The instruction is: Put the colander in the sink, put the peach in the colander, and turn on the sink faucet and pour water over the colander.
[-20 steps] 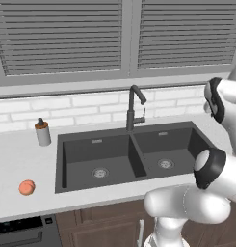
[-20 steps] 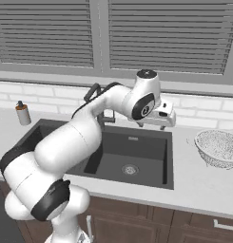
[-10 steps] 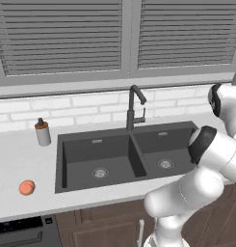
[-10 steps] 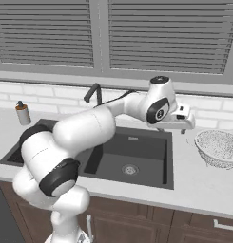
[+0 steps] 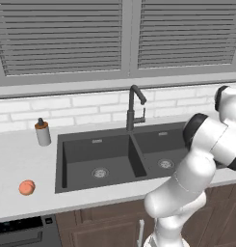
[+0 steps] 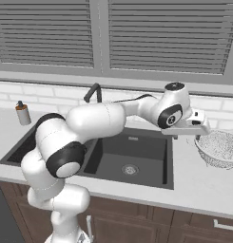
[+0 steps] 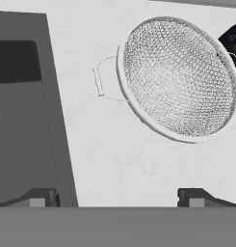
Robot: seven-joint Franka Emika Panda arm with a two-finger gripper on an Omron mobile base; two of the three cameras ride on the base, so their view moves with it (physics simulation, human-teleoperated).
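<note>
Right base view: the white counter [image 6: 203, 187] runs across the lower half of the frame, with the dark double-basin sink [image 6: 132, 161] set into it at centre. The arm sweeps from the lower left up and across to the right of centre, ending at the gripper [image 6: 199, 129], which hangs above the counter just left of the colander [image 6: 218, 148] at the right edge. The colander sits upright on the counter, outside the sink and apart from its rim. The sink faucet [image 6: 92, 91] shows at upper centre behind the arm, and a grey bottle with a dark cap [image 6: 23, 113] stands at the far left.

In the hand view the colander [image 7: 179, 79] lies in the upper right, the sink's edge [image 7: 52, 120] runs down the left, and the two fingertips [image 7: 42, 198] stand wide apart at the bottom, holding nothing.

In the left base view the peach [image 5: 27, 187] rests on the counter at the lower left, well apart from the sink [image 5: 98, 157].
</note>
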